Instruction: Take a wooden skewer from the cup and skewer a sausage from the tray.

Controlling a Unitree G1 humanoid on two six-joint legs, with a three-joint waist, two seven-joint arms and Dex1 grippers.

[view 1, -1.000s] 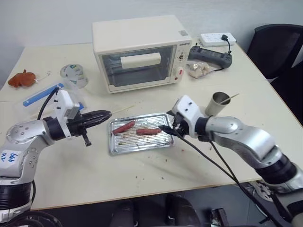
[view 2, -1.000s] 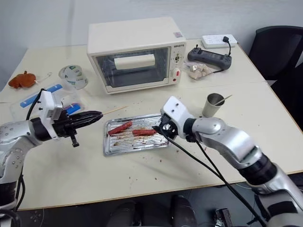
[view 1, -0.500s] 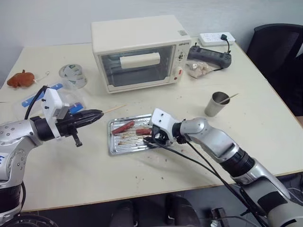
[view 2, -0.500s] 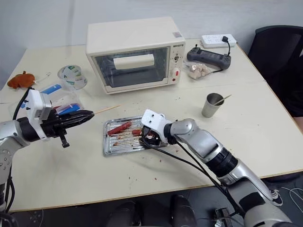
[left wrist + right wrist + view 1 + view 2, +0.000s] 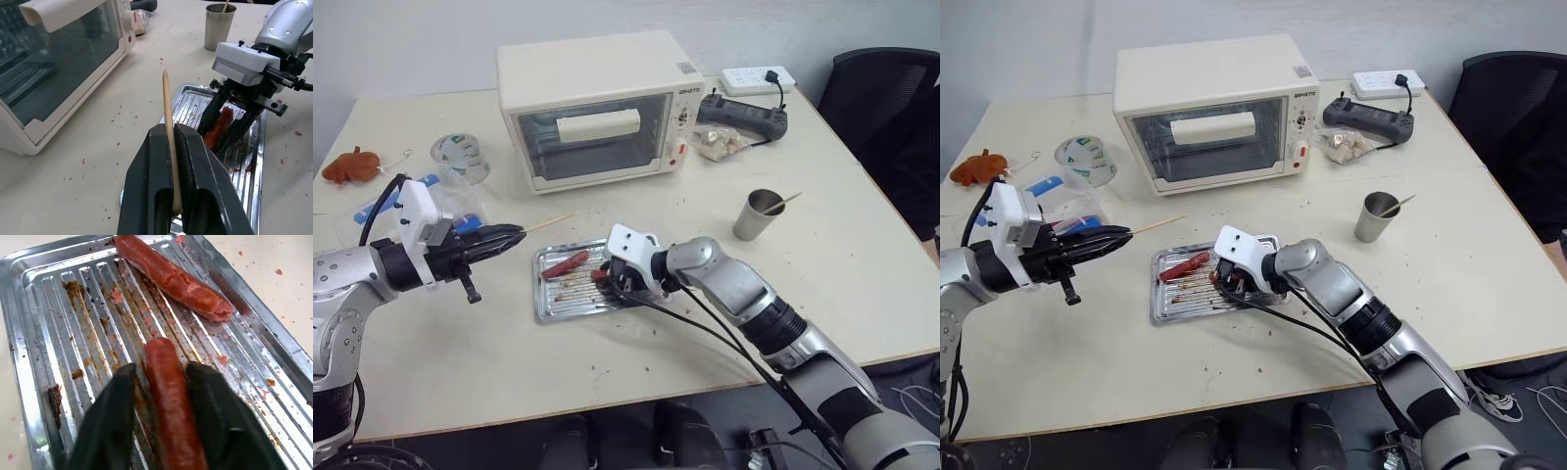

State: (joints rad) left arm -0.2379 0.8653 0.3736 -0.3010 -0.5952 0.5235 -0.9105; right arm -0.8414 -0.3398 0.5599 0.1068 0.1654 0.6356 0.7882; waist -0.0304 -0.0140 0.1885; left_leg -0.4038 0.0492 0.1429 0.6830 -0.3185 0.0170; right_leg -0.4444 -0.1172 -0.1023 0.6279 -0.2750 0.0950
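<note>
Right pincer point(image 5: 161, 382) astride the sausage point(image 5: 168, 396) in the tray point(image 5: 29, 333) (grip uncertain); left pincer point(image 5: 173, 142) clamping the wooden skewer point(image 5: 168, 122).

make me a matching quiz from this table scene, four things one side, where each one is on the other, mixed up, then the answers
Things:
1. wooden skewer
2. sausage
3. cup
4. tape roll

Places:
A. standing on the table to the right of the tray, a stick leaning in it
B. between the right gripper's fingers, on the tray
C. clamped in the left gripper, tip pointing toward the tray
D. on the table to the left of the oven

Pairs: 1-C, 2-B, 3-A, 4-D
</note>
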